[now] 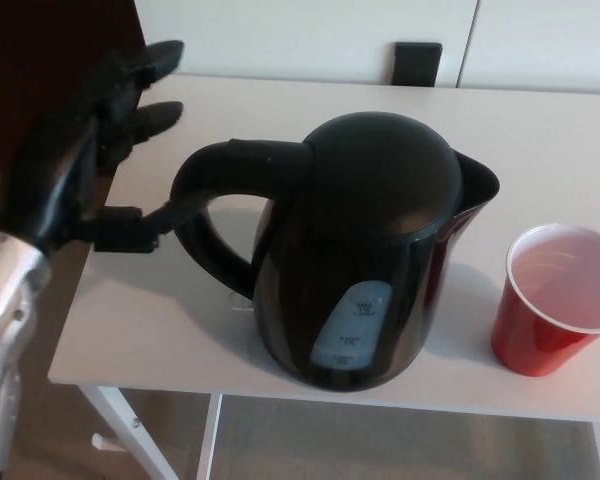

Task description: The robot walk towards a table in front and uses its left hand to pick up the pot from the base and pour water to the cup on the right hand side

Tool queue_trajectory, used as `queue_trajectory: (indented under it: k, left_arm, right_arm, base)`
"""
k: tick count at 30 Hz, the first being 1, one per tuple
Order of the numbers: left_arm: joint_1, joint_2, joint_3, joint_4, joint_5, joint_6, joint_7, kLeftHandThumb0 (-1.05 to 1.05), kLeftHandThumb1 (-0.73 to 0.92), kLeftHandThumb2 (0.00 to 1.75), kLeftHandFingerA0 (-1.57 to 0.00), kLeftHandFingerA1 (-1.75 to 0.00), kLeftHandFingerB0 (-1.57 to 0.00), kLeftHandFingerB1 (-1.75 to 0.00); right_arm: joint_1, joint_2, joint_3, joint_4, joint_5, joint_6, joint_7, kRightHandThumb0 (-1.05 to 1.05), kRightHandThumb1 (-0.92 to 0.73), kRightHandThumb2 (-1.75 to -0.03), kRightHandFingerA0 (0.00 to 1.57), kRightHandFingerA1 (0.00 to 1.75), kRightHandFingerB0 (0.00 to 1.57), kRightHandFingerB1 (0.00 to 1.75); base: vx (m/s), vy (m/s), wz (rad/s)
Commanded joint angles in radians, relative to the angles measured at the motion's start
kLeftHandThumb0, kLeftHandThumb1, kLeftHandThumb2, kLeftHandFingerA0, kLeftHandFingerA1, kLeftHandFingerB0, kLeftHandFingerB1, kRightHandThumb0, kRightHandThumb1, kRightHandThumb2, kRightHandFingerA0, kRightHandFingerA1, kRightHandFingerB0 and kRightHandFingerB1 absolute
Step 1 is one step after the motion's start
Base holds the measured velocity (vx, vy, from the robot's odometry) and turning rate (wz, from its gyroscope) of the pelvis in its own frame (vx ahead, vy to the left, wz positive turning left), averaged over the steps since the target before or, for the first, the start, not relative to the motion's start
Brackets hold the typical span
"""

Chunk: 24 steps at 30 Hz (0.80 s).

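A black electric kettle (365, 250) stands in the middle of the white table (160, 310), its handle (205, 200) pointing left and its spout to the right. A red cup (555, 300) with a white inside stands to the kettle's right, near the table's front edge. My left hand (90, 150) is open just left of the handle, its fingers (145, 90) spread above and its thumb (130, 230) reaching close to the handle's outer curve. Nothing is in its grasp. The kettle's base is hidden under the pot.
A small black object (418, 62) sits at the table's far edge against the white wall. Left of the table is a dark panel above beige floor. The table's white legs (130, 420) show below the front edge.
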Motion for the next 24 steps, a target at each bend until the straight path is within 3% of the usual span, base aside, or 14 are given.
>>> queue_trajectory:
  k: [1, 6, 14, 17, 18, 21, 24]
  left_arm:
    - [-0.001, -0.011, -0.043, -0.031, 0.094, 0.137, 0.074, -0.62, 0.43, 0.70, -0.21, -0.41, -0.09, -0.34]
    - [-0.005, -0.030, -0.065, -0.042, 0.112, 0.142, 0.090, -0.61, 0.44, 0.70, -0.23, -0.42, -0.08, -0.34]
    - [-0.024, -0.050, -0.091, -0.031, 0.137, 0.154, 0.097, -0.58, 0.44, 0.69, -0.24, -0.42, -0.11, -0.34]
    - [-0.047, -0.059, -0.107, -0.008, 0.153, 0.145, 0.104, -0.59, 0.43, 0.70, -0.24, -0.42, -0.10, -0.34]
    - [-0.052, -0.065, -0.124, 0.003, 0.169, 0.136, 0.112, -0.61, 0.43, 0.71, -0.26, -0.43, -0.10, -0.35]
    - [-0.062, -0.067, -0.139, 0.020, 0.187, 0.119, 0.117, -0.58, 0.42, 0.70, -0.29, -0.44, -0.11, -0.35]
    - [-0.080, -0.069, -0.161, 0.060, 0.207, 0.097, 0.120, -0.53, 0.43, 0.67, -0.37, -0.45, -0.19, -0.37]
  right_arm:
    - [0.000, -0.003, -0.010, 0.000, 0.014, 0.016, -0.009, -0.40, -0.28, -0.76, 0.65, 0.80, 0.74, 0.78]
    - [-0.011, 0.002, -0.024, -0.002, 0.022, 0.020, -0.007, -0.41, -0.28, -0.75, 0.68, 0.82, 0.81, 0.82]
    - [-0.030, 0.002, -0.013, -0.003, 0.005, 0.022, -0.023, -0.45, -0.31, -0.73, 0.71, 0.81, 0.72, 0.77]
    - [-0.039, -0.002, -0.015, -0.006, 0.008, 0.021, -0.023, -0.49, -0.23, -0.84, 0.71, 0.82, 0.73, 0.81]
    - [-0.035, -0.009, -0.018, -0.006, 0.012, 0.019, -0.008, -0.46, -0.28, -0.74, 0.71, 0.83, 0.78, 0.81]
    - [-0.037, -0.008, -0.021, -0.002, 0.013, 0.026, -0.011, -0.47, -0.27, -0.72, 0.69, 0.82, 0.82, 0.81]
    - [-0.036, -0.005, -0.021, -0.001, 0.012, 0.025, -0.016, -0.43, -0.23, -0.83, 0.71, 0.82, 0.73, 0.82]
  base:
    - [0.00, 0.000, 0.00]
    - [0.00, 0.000, 0.00]
    - [0.00, 0.000, 0.00]
    - [0.00, 0.000, 0.00]
    - [0.00, 0.000, 0.00]
    - [0.00, 0.000, 0.00]
    - [0.00, 0.000, 0.00]
